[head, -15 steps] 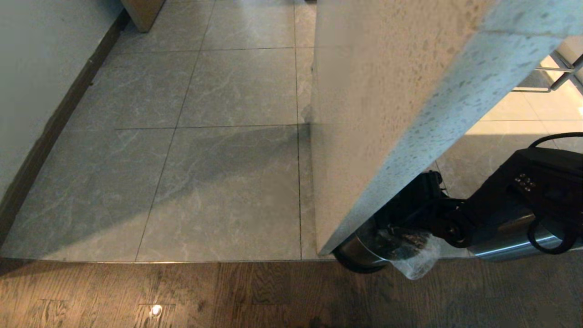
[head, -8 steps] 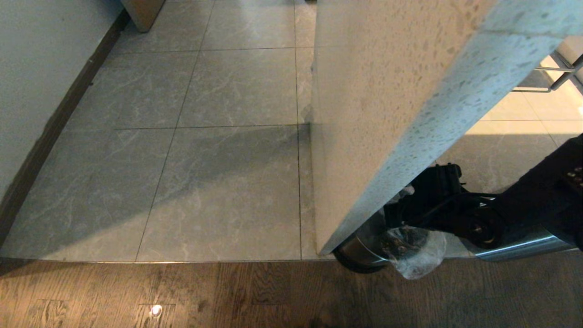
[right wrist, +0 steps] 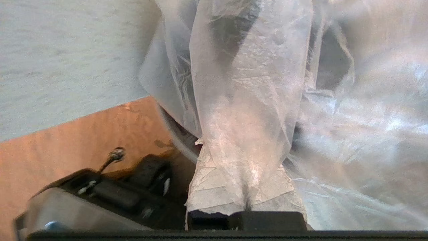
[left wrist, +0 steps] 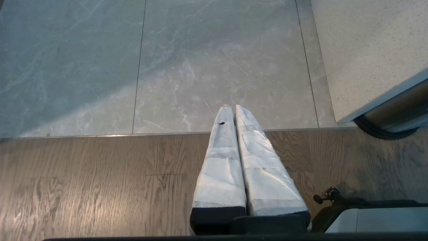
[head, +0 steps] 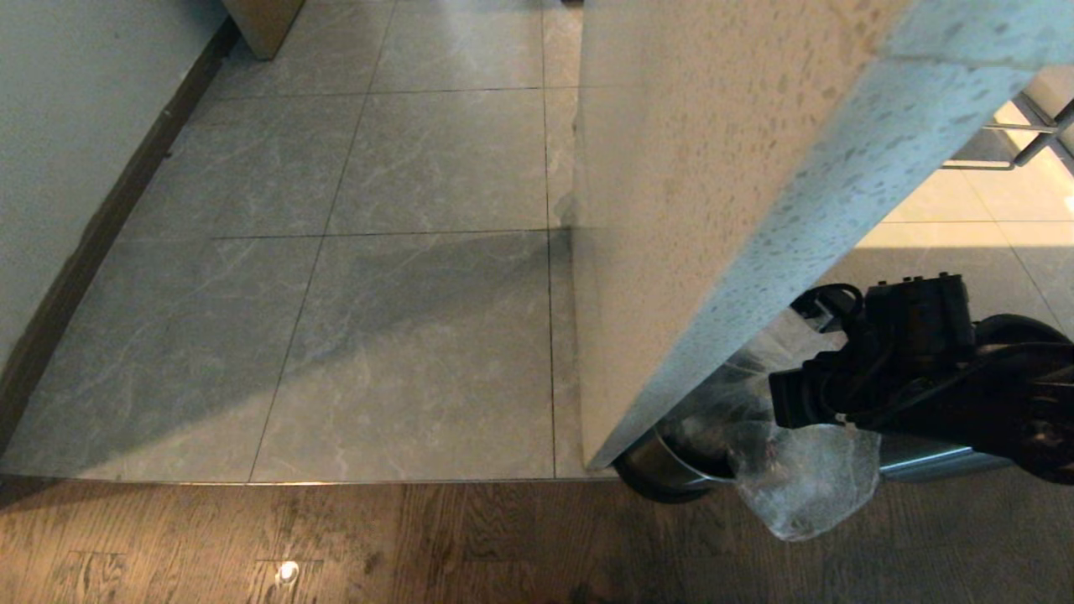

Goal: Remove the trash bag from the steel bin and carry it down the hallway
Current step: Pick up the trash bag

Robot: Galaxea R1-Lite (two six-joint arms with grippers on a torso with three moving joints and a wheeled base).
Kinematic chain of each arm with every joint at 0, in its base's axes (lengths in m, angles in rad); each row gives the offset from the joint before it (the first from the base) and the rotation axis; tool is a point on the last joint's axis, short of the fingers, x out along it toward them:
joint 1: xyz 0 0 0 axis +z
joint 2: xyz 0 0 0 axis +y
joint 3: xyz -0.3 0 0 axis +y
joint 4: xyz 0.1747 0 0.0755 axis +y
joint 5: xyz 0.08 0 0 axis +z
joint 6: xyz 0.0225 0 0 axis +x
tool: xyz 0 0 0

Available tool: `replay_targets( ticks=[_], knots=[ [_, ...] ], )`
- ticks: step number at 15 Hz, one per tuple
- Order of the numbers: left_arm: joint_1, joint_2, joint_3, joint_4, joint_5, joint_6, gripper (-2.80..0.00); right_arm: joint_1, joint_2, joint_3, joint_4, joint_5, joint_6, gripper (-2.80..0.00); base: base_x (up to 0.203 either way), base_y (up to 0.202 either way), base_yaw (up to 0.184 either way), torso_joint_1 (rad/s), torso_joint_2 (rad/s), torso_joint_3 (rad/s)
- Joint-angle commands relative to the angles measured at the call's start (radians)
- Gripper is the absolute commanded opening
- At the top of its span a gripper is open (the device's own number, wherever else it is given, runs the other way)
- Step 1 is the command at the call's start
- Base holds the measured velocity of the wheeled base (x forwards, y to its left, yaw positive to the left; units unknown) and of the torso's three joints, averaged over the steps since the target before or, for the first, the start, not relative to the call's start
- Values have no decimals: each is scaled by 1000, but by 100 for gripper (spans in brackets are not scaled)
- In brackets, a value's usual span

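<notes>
The steel bin [head: 663, 466] stands on the floor at the foot of a speckled stone slab, which hides much of it. Its dark base ring [left wrist: 381, 132] shows in the left wrist view. The trash bag [head: 805, 482], thin clear crinkly plastic, is drawn up above the bin and bulges over its rim. My right gripper [head: 780, 394] is shut on the bag's upper plastic. In the right wrist view the bag [right wrist: 351, 110] drapes over the taped fingers [right wrist: 214, 187]. My left gripper [left wrist: 230, 107] is shut and empty, parked over the wood floor. The hallway tiles [head: 377, 319] stretch ahead.
The speckled stone slab [head: 713, 210] overhangs the bin and crowds the right arm. A pale wall with dark skirting [head: 92, 235] bounds the hallway on the left. Wood flooring [head: 377, 545] with a small floor light [head: 287, 572] runs along the near side. Metal furniture legs [head: 1036, 138] stand far right.
My right arm has risen and drawn back to the right, pulling the bag higher out of the bin. More of the bag now hangs over the rim.
</notes>
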Motion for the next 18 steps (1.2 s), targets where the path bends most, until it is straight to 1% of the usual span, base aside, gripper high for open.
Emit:
replay_targets(
  ticks=[1,4,9,12,15,18],
  knots=[
    [0,1,3,0,0,0,-280,-1,-139,9,45,2,19,-280,0,0,0,0,0,0],
    [0,1,3,0,0,0,-280,-1,-239,8,124,2,30,-280,0,0,0,0,0,0],
    [0,1,2,0,0,0,-280,-1,-371,-6,183,-2,31,-280,0,0,0,0,0,0],
    [0,1,3,0,0,0,-280,-1,-426,-15,195,-48,35,-280,0,0,0,0,0,0],
    [0,1,2,0,0,0,-280,-1,-493,-52,254,-54,51,-280,0,0,0,0,0,0],
    [0,1,3,0,0,0,-280,-1,-594,-50,317,-54,54,-280,0,0,0,0,0,0]
  ],
)
